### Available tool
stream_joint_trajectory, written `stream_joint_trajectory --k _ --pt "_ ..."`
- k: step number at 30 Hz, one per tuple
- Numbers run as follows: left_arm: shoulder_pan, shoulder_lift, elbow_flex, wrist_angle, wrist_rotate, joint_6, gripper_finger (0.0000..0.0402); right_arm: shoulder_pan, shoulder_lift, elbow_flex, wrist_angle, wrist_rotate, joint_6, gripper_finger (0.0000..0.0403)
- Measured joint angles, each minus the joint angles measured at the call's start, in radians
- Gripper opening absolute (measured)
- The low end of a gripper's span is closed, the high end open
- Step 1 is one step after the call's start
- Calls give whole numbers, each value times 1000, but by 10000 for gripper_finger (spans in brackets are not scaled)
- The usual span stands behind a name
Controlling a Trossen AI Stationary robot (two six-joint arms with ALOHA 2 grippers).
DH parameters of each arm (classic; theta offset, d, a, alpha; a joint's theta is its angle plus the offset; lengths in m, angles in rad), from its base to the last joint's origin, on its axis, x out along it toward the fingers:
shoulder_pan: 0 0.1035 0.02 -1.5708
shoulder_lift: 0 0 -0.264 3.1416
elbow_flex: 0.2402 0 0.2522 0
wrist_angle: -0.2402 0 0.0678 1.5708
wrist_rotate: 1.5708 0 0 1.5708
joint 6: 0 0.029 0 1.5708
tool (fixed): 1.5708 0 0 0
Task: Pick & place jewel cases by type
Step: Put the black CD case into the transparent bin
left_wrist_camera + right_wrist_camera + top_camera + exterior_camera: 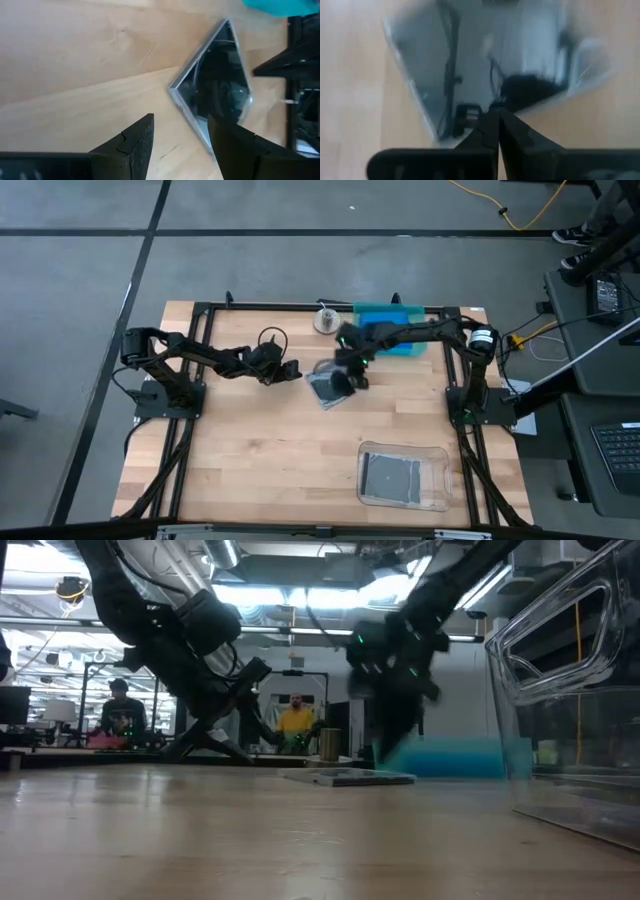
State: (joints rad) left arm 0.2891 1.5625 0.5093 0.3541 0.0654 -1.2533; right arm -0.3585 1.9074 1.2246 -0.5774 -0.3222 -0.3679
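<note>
A dark squarish jewel case [326, 390] lies flat on the wooden table near its middle, also seen in the low view [350, 777]. My right gripper [497, 122] is shut and points steeply down over this case's shiny face [470, 60]. My left gripper [182, 145] is open and stands just left of the case [215, 85], one finger on each side of the case's near corner, not touching it. Another dark case [390, 475] lies inside the clear tray [440, 480]. A bright blue and teal shape [392, 330] sits at the far edge; I cannot tell tray from cases there. My right gripper has its shut fingertips [495, 116] over the dark case near one edge [440, 135], coming from above. The picture is blurred there, and I cannot tell whether they touch it. The case lies flat on the table.
A small metal cup [325, 320] stands at the far edge, left of the blue shape. The clear tray [570, 720] stands at the near right. Bare wood lies at the near left [250, 460]. People sit in the room beyond the table [295, 720].
</note>
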Motion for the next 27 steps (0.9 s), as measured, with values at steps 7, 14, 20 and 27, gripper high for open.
stream_joint_trajectory --k 7,14,20,27 --pt "-63 38 0 -12 -64 -44 182 -2 -9 -172 170 -16 60 10" --pt "-100 133 4 167 -67 -133 182 -1 -6 -177 223 -20 75 10" --pt "-120 202 75 174 -50 -136 182 -1 -13 -169 203 -19 64 10" --pt "-123 219 112 161 -42 -116 183 -2 -20 -63 50 35 2 10"
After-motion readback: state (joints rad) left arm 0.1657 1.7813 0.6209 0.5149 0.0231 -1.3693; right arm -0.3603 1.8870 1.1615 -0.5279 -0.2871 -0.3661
